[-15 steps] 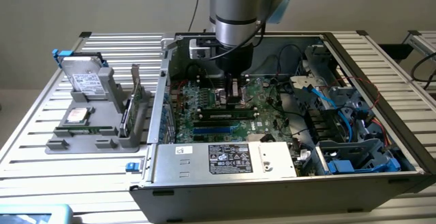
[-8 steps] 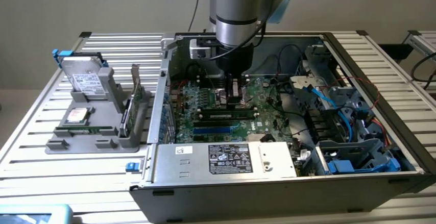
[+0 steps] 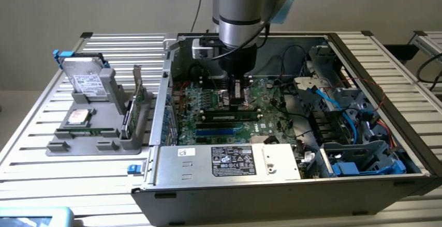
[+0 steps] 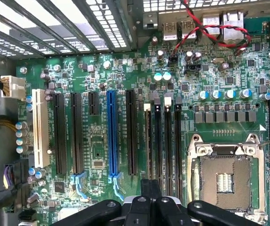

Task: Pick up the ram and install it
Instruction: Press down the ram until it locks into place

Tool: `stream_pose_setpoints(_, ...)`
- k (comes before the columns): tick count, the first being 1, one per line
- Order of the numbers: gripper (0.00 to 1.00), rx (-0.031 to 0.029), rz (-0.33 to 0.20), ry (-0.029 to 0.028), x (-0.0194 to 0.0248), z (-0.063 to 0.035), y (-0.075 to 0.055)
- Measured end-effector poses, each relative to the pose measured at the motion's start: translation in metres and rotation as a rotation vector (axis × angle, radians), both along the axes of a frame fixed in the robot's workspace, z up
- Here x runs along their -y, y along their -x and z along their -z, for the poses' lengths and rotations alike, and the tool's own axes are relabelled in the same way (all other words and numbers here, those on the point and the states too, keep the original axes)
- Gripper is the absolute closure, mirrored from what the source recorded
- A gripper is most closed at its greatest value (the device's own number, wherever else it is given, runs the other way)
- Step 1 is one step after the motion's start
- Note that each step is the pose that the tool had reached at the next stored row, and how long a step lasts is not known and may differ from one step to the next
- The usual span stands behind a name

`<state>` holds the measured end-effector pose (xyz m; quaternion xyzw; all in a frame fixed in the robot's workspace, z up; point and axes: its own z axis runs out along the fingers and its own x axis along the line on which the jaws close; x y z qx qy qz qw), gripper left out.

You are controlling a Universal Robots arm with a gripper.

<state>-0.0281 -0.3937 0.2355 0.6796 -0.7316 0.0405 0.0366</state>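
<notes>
The ram (image 3: 231,117), a thin green stick with black chips, stands in a slot on the motherboard (image 3: 207,108) inside the open computer case. My gripper (image 3: 238,96) hangs just above and behind it. In the wrist view the gripper (image 4: 150,186) has its black fingertips pressed together, shut, with nothing between them. It sits over the end of the narrow memory slots (image 4: 165,141). One of those slots shows a thin brownish edge (image 4: 147,141) along its length.
A grey holder (image 3: 62,147) on the exterior view's left carries a silver hard drive (image 3: 86,79), a tall green expansion card (image 3: 138,100), a chip (image 3: 78,116) and another thin green stick (image 3: 86,132). Case walls, blue cables (image 3: 332,100), drive cages and the empty CPU socket (image 4: 224,181) crowd the motherboard.
</notes>
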Motion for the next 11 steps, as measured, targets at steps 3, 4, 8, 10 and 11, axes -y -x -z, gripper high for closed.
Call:
stream_pose_setpoints(3, 0.89, 0.0000, 0.042, 0.0000, 0.0000, 0.0000, 0.0000)
stream_pose_setpoints(4, 0.89, 0.0000, 0.056, -0.0001, 0.0000, 0.0000, 0.0000)
stream_pose_setpoints(8, 0.89, 0.0000, 0.100, 0.0011, 0.0000, 0.0000, 0.0000)
stream_pose_setpoints(10, 0.89, 0.0004, 0.119, 0.0039, -0.0001, 0.0001, 0.0000)
stream_pose_setpoints(11, 0.89, 0.0004, 0.127, 0.0072, 0.0000, 0.0000, 0.0000)
